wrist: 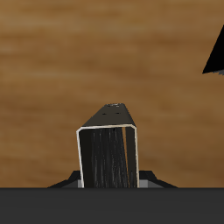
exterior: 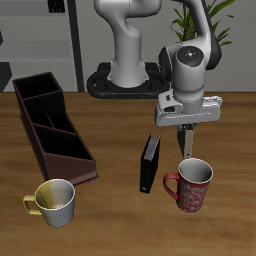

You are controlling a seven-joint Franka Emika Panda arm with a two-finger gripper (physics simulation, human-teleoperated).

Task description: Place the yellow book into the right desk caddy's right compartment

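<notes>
My gripper (exterior: 185,140) is shut on a thin book, the yellow book (exterior: 185,148), and holds it upright above the table, behind the red mug. In the wrist view the book (wrist: 108,149) stands between my fingers and shows its dark grey edge and striped pages. Its cover barely shows. The right desk caddy (exterior: 50,125), a long dark brown open box with slanted dividers, lies far across the table from my gripper. It is out of the wrist view.
A black book (exterior: 150,163) stands close beside my gripper; its corner shows in the wrist view (wrist: 215,52). A red mug (exterior: 190,185) stands just in front of the gripper. A yellow mug (exterior: 55,200) stands near the caddy's front end.
</notes>
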